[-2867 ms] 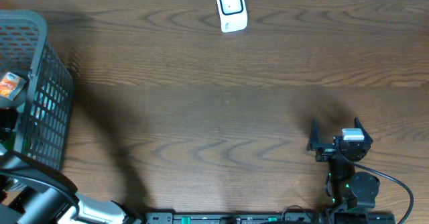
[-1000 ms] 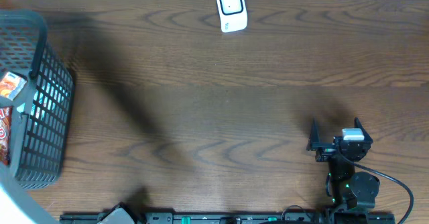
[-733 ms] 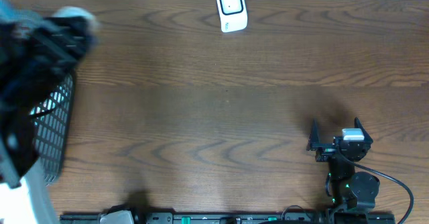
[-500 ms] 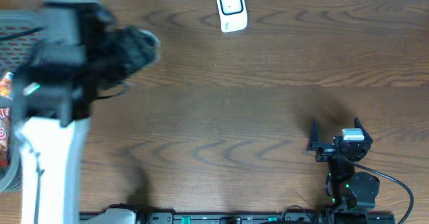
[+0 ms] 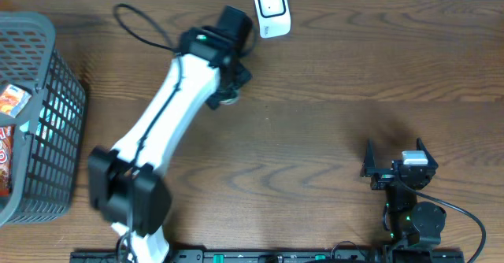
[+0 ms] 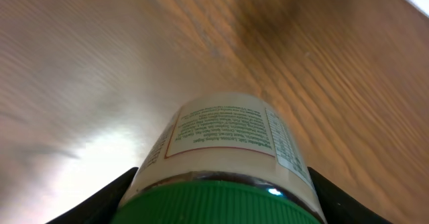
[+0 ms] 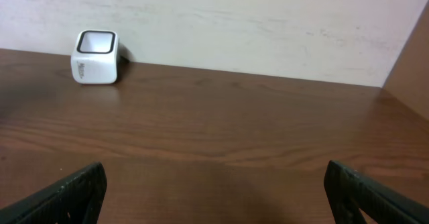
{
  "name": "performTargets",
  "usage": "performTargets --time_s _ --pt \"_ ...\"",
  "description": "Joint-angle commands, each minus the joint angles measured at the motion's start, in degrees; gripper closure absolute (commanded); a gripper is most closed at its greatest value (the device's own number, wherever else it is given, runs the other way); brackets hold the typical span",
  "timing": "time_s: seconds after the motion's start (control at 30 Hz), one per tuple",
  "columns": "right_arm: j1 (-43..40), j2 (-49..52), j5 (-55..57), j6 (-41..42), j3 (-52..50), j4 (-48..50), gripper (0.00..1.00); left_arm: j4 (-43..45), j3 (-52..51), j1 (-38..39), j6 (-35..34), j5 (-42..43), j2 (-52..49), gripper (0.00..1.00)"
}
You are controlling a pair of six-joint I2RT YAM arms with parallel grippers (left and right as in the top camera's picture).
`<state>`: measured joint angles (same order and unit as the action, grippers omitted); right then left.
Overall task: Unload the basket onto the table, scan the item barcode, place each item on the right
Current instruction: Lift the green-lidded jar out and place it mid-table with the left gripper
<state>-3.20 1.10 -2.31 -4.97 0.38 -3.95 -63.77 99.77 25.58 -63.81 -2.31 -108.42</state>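
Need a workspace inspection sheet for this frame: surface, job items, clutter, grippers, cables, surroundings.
Surface: brown wood-grain table, no spills seen.
Job's things: jar with green lid, printed label up; white scanner at the far edge.
Clutter: dark mesh basket at left, snack packets inside.
Grippers: left gripper shut on the jar, close to the scanner; right gripper open, empty.
Cables: black cable loops off the left arm; second cable curves beside the right gripper.
Surroundings: pale wall behind the table.
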Motion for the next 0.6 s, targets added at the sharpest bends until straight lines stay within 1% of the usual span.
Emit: performTargets --time_s 0.0,0.13,0.3,0.47,0.57 --pt "-0.1 0.0 0.3 0.7 -0.1 -0.2 0.01 1.3 0.3 2.2 -9.9 -2.3 -4.4 0.4" --pt "-0.1 0.0 0.3 0.7 -0.1 -0.2 0.01 3.2 0.3 4.0 -12.2 -2.3 -9.1 0.4" --pt "-0.1 0.0 0.3 0.7 -0.1 -0.2 0.01 3.3 0.2 5.6 -15.6 -2.4 -13.1 0.39" --pt "-0.1 0.0 0.3 0.7 -0.1 -0.2 0.01 3.8 -1.1 8.0 -18.8 -1.7 -15.7 0.37" --pt "-0.1 0.0 0.3 0.7 -0.1 -0.2 0.01 5.2 -1.6 9.4 -18.8 -2.2 -16.0 0.37"
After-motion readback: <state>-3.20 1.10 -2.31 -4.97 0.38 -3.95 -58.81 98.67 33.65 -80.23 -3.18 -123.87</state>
